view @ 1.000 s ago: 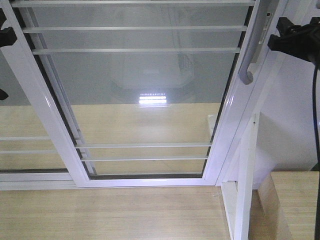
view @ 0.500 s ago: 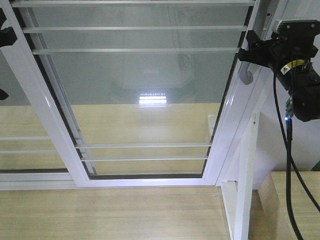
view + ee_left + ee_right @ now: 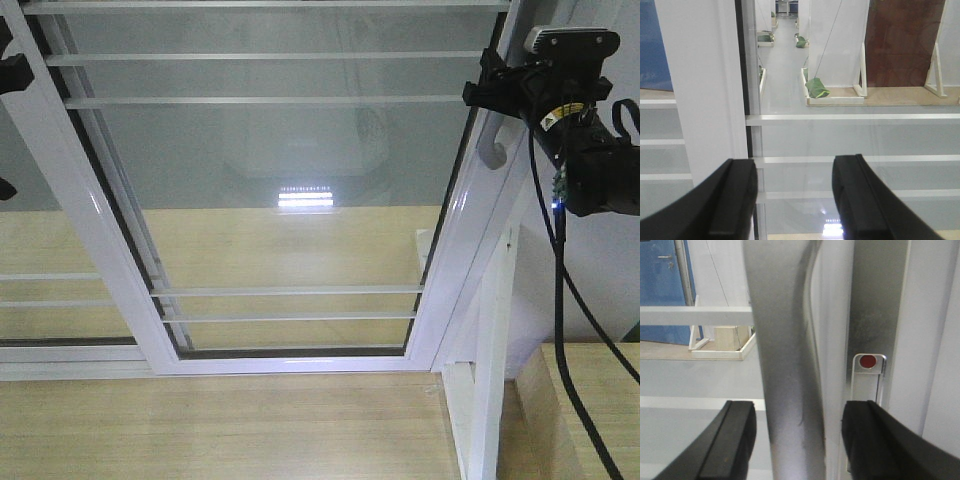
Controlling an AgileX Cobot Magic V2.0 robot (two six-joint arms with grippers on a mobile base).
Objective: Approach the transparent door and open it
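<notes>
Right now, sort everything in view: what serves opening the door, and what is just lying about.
For the job: transparent door, its grey pull handle, right pincer open astride the handle.
Just there: left pincer, handleless glass panel, white upright post, green bags beyond the glass.

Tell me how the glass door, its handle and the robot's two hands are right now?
transparent door: looks shut, not slid open yet.
right gripper: open, one finger on each side of the handle.
handle: not squeezed yet.
left gripper: open, empty, facing the glass.
latch mark: shows red.
</notes>
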